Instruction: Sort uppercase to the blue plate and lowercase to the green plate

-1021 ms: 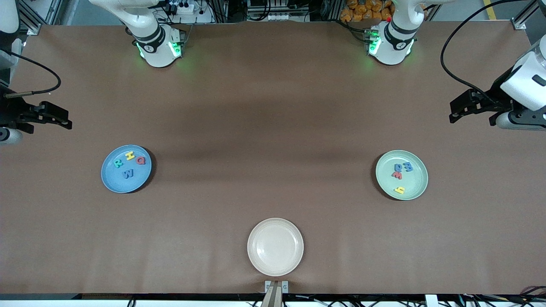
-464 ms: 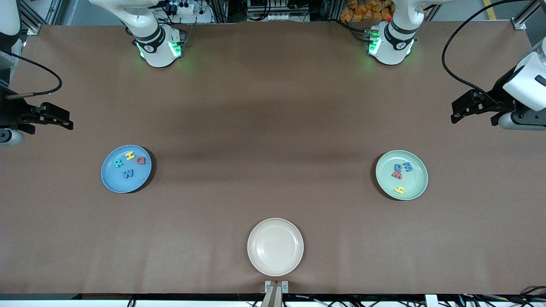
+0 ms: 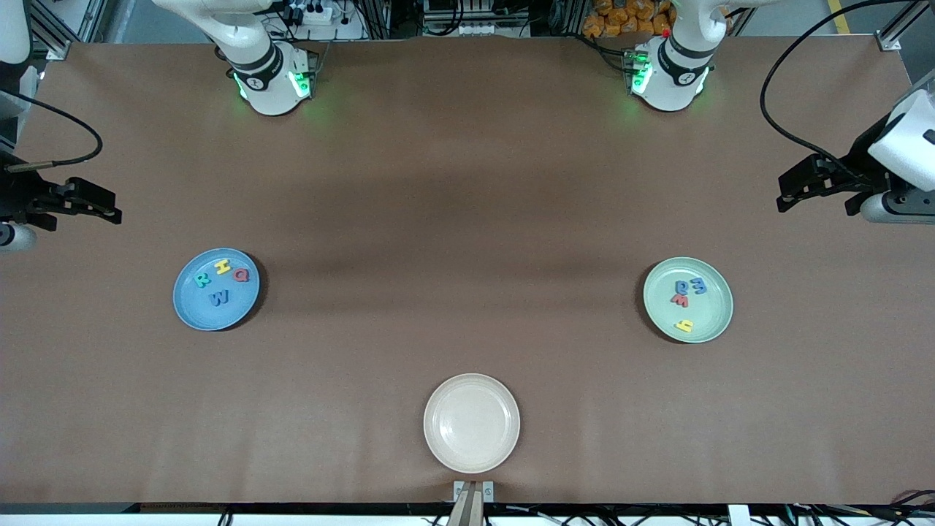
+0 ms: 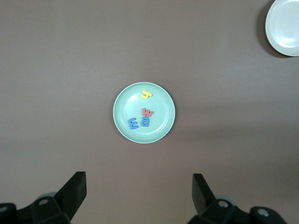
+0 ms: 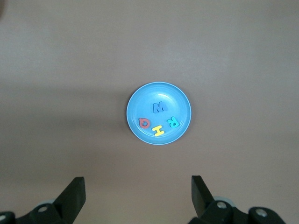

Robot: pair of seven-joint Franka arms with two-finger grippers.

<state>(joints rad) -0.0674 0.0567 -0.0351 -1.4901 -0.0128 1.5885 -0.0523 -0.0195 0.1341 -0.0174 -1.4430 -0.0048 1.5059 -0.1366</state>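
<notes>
- A round, matte light-blue plate (image 3: 216,290) is sitting on the brown table (image 3: 467,219) toward the right arm's end, carrying four foam capital letters (image 3: 221,281): a teal R, a yellow H, a red Q and a blue W.
- A round, pale mint-green plate (image 3: 688,300) is sitting toward the left arm's end, carrying four smaller foam lowercase letters (image 3: 687,298): two blue rounded ones, a red w and a yellow y-like one.
- The right gripper (image 3: 91,205) is hanging above the table's edge, well apart from the blue plate, its fingers spread wide and holding nothing.
- The left gripper (image 3: 803,186) is hanging above the other edge, well apart from the green plate, fingers likewise spread and holding nothing.
- The right wrist view is looking straight down on the blue plate (image 5: 158,113), making each capital (image 5: 159,120) readable between the two dark fingertips (image 5: 74,191).
- The left wrist view is doing the same for the green plate (image 4: 144,112) and its letters (image 4: 143,116).
- Only the front view is showing a whole round cream plate (image 3: 472,423), nearest the front camera, between the two coloured plates; the left wrist view is catching just part of it.
</notes>
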